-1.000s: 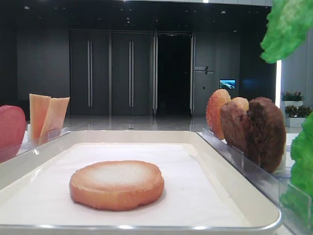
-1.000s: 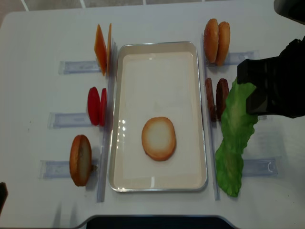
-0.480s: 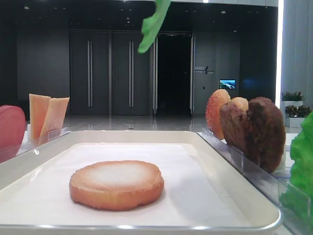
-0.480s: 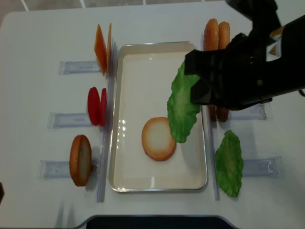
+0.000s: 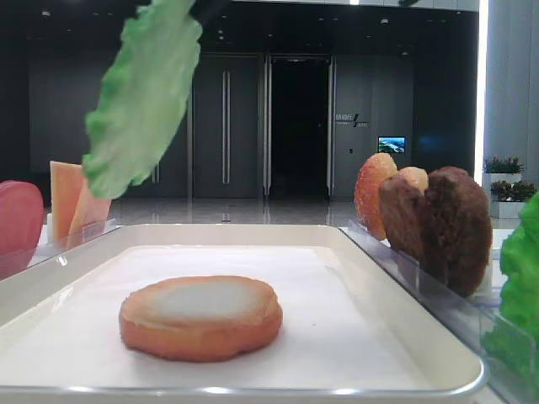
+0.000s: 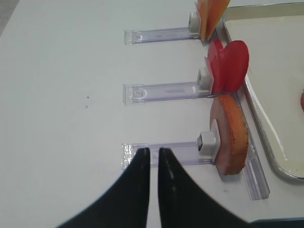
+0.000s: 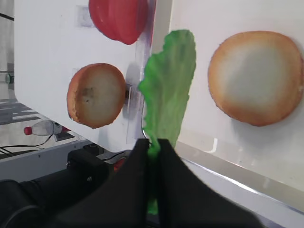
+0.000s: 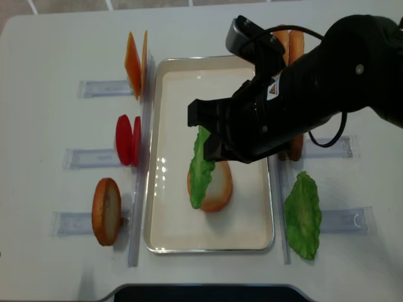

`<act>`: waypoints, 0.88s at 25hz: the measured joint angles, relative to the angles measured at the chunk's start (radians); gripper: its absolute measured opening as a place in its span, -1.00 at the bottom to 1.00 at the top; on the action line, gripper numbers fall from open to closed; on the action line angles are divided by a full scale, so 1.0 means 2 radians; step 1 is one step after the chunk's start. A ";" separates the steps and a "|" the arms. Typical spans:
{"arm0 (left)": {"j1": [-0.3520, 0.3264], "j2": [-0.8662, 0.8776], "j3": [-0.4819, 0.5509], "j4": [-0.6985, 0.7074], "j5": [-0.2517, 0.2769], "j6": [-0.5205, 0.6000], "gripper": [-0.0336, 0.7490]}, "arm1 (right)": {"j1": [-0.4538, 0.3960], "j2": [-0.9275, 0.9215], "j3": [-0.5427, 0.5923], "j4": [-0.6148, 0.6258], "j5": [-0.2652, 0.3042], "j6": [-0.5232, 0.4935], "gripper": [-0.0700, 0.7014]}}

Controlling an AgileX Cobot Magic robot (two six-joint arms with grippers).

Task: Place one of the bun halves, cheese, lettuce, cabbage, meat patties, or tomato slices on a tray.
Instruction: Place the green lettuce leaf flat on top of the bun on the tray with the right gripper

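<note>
My right gripper (image 7: pixel 153 145) is shut on the edge of a bright green lettuce leaf (image 7: pixel 168 95). The leaf (image 8: pixel 201 167) hangs over the white tray (image 8: pixel 208 75), its lower end in front of the bun half (image 8: pixel 217 189) that lies flat on the paper lining. In the low view the leaf (image 5: pixel 143 93) dangles high at the upper left, above that bun half (image 5: pixel 200 317). My left gripper (image 6: pixel 151 152) is shut and empty, over the table beside a clear holder (image 6: pixel 166 152) with an upright bun half (image 6: pixel 230 135).
Left of the tray stand cheese slices (image 8: pixel 135 63), tomato slices (image 8: pixel 128 139) and a bun half (image 8: pixel 106 211) in clear holders. To the right are bun halves (image 5: pixel 375 194), meat patties (image 5: pixel 446 223) and another lettuce leaf (image 8: pixel 303 214). My right arm (image 8: pixel 315 88) spans the tray's right side.
My right arm has swung left from the right-hand holders to over the tray, carrying the lettuce leaf. The leaf now hangs above the bun half.
</note>
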 joint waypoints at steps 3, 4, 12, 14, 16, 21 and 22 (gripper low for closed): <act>0.000 0.000 0.000 0.000 0.000 0.000 -0.89 | 0.000 0.020 0.000 0.044 -0.018 -0.040 -0.74; 0.000 0.000 0.000 0.000 0.000 0.000 -0.90 | 0.000 0.027 0.000 0.057 -0.023 -0.052 -0.74; 0.000 0.000 0.000 0.000 0.000 0.000 -0.91 | 0.000 0.061 0.000 0.088 -0.057 -0.089 -0.74; 0.000 0.000 0.000 0.000 0.000 0.000 -0.91 | 0.000 0.066 0.000 0.088 -0.063 -0.091 -0.74; 0.000 0.000 0.000 0.000 0.000 0.000 -0.91 | -0.002 0.071 0.000 0.088 -0.067 -0.093 -0.74; 0.000 0.000 0.000 0.000 0.000 0.000 -0.91 | -0.016 0.083 0.000 0.087 -0.069 -0.096 -0.74; 0.000 0.000 0.000 0.000 0.000 0.000 -0.91 | -0.020 0.083 0.000 0.087 -0.069 -0.098 -0.74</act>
